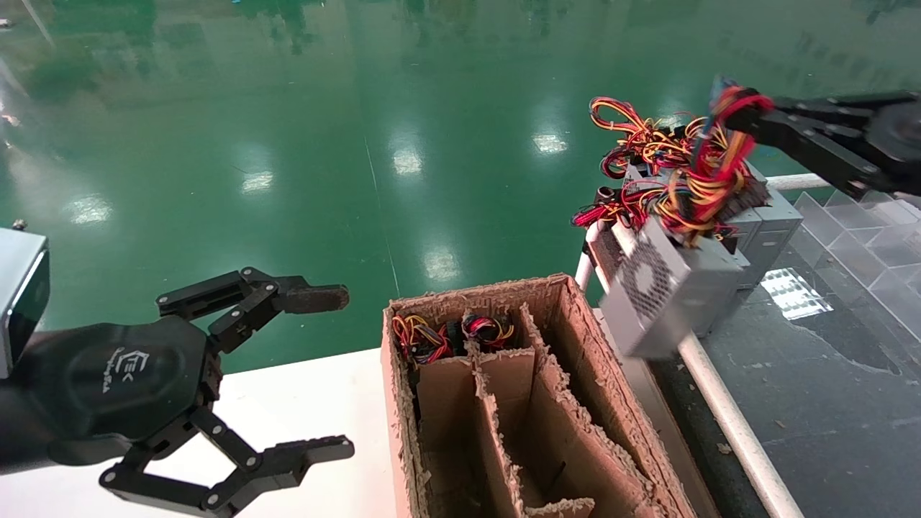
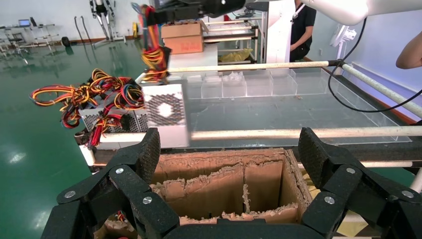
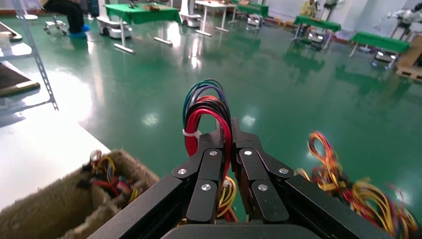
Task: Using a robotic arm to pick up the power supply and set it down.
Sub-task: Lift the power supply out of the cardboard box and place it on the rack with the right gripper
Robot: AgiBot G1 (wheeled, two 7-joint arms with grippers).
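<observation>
Right pincer [image 1: 745,119], at two o'clock in the head view, is clamped on the wire bundle [image 1: 701,169]; the power supply [image 1: 665,288] hangs below it, tilted, just right of the cardboard box [image 1: 575,403]. Left pincer [image 1: 338,370] waits wide at eight o'clock.

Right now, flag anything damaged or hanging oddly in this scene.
The power supply hangs tilted in the air by its wires, which the right gripper pinches; the case itself is not gripped. The cardboard box has ragged, torn edges and dividers. The left gripper is open and idle.
</observation>
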